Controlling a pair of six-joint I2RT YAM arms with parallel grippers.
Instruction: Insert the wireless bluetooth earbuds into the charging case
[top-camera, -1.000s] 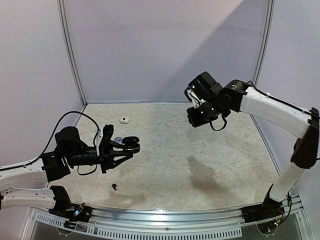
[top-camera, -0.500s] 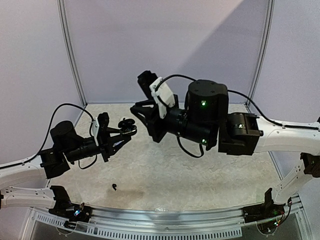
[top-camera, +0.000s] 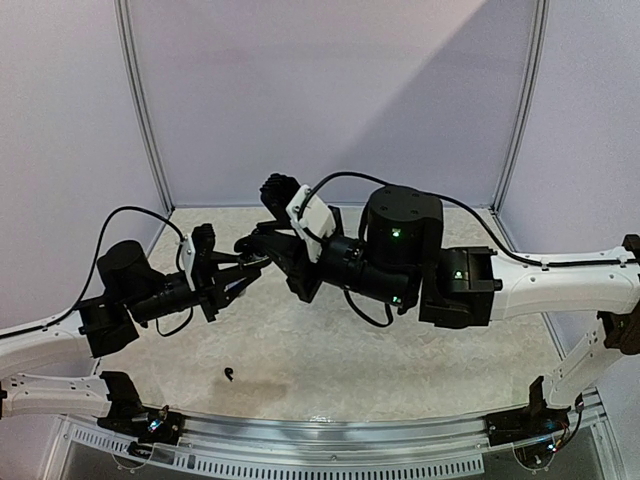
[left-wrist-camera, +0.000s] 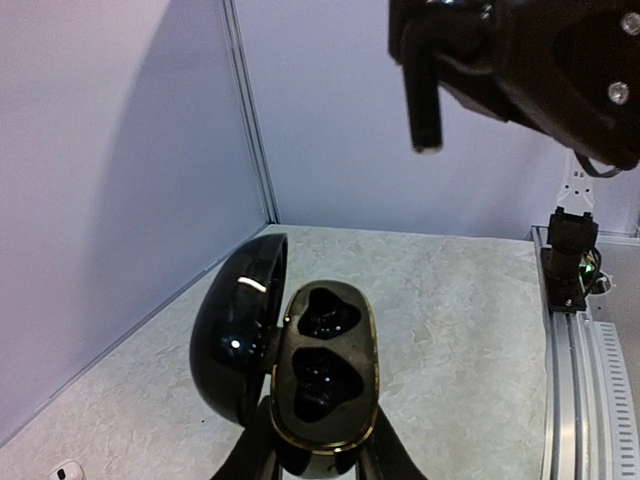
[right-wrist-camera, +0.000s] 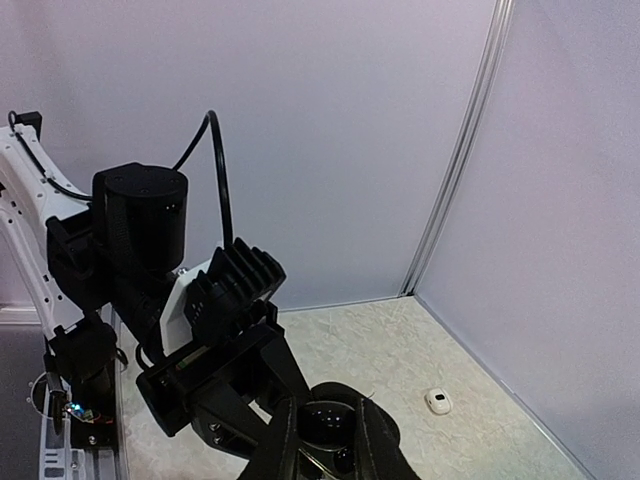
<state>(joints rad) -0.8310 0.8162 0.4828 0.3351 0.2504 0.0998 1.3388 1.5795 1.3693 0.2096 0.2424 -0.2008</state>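
From above, the left gripper (top-camera: 248, 270) is clamped on the open black charging case (top-camera: 258, 263), holding it above the table (top-camera: 420, 350). The right gripper (top-camera: 255, 245) hangs just beside the case; its jaws seem to pinch something. One black earbud (top-camera: 231, 375) lies on the table near the front edge.

In the left wrist view, the case's lid (left-wrist-camera: 238, 340) swings to the left. Two wells (left-wrist-camera: 322, 372) sit inside a gold rim (left-wrist-camera: 372, 350), too dark to show their contents. One small white device (left-wrist-camera: 66, 469) lies on the table.

In the right wrist view, the case sits at the bottom of the frame, and one small white device (right-wrist-camera: 437, 402) lies near the wall (right-wrist-camera: 560, 250).
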